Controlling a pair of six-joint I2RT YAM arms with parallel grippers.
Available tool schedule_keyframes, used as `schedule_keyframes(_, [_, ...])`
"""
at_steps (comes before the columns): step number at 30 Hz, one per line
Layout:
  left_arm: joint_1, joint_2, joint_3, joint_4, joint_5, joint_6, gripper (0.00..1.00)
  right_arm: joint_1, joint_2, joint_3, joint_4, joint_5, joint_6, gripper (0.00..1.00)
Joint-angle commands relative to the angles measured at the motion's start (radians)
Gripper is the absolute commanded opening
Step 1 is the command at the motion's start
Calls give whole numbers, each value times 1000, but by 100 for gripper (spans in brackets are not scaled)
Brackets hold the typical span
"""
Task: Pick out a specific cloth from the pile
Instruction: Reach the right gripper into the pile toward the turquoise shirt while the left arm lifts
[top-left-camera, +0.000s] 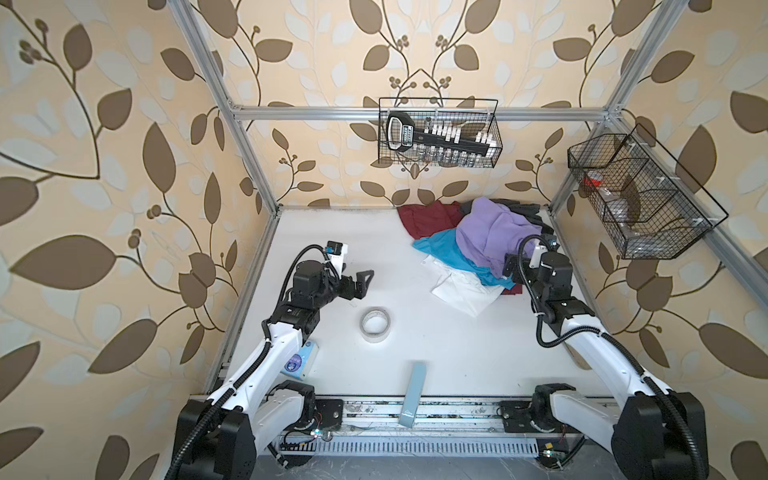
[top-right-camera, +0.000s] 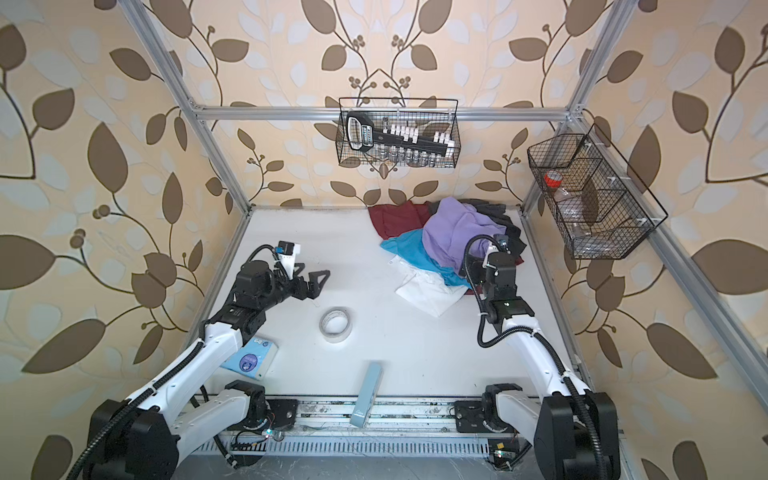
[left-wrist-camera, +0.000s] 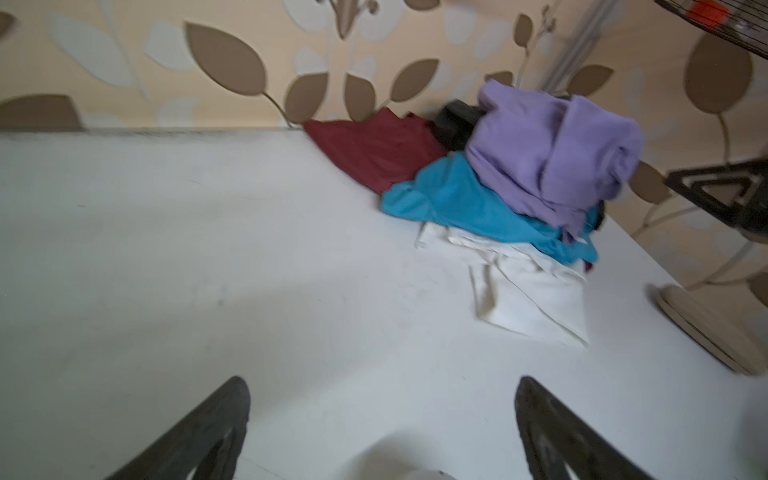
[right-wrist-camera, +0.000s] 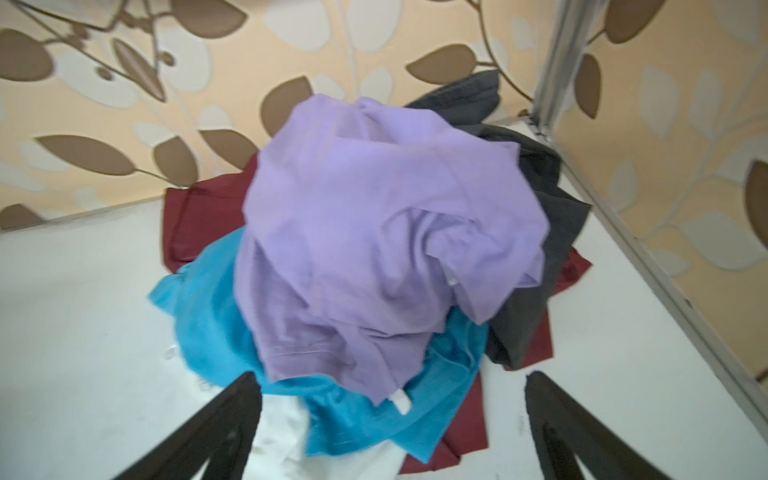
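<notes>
- Because the cloth (top-left-camera: 440, 251) is a soft turquoise shirt, it will likely be light and limp. I expect it to sag and stretch when pulled and to give no stiff edge to grip.
- It lies low in the pile (top-left-camera: 490, 232) at the far right corner of the bench (top-left-camera: 332, 232). The lilac garment (right-wrist-camera: 374, 232) sits on top of it and the white shirt (top-left-camera: 461, 291) lies under it.
- Two parts of it are bare: a flap reaching out towards the middle of the bench, and a rumpled fold just below the lilac hem on the side nearest the arms.
- The fold looks the better hold, pinched through a bunched ridge. The lilac hem hangs right over it and could be caught too.
- A slow pull seems wise, since the lilac weight may drag along or topple.
- The lilac fabric is matt and softly creased. The maroon piece (top-left-camera: 424, 220) lies flatter, and the dark grey one (right-wrist-camera: 540, 232) is heavier-looking and folded.
- The right hand (right-wrist-camera: 392, 376) hovers at the pile's near edge, spread wide and gripping nothing.
- The left hand (top-left-camera: 361, 282) is well apart from the pile, near the tape roll (top-left-camera: 375, 324), also parted and empty.
</notes>
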Motion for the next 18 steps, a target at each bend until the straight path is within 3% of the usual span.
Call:
schedule_keyframes(1, [-41,9,19,-57,252,68,99,99,33,87,-175,-62,-13,99])
schedule_keyframes(5, [-67,32,25,-88,288,103,99,247,162,165,-209,-51,-43,100])
schedule_keyframes(8, [-72,44,36,-104,301,115,99,306,296,251,-237,-73,-54,91])
schedule_keyframes(18, [-75,72,35,-112,356,159,99,363,702,642,-362,-54,-94,77])
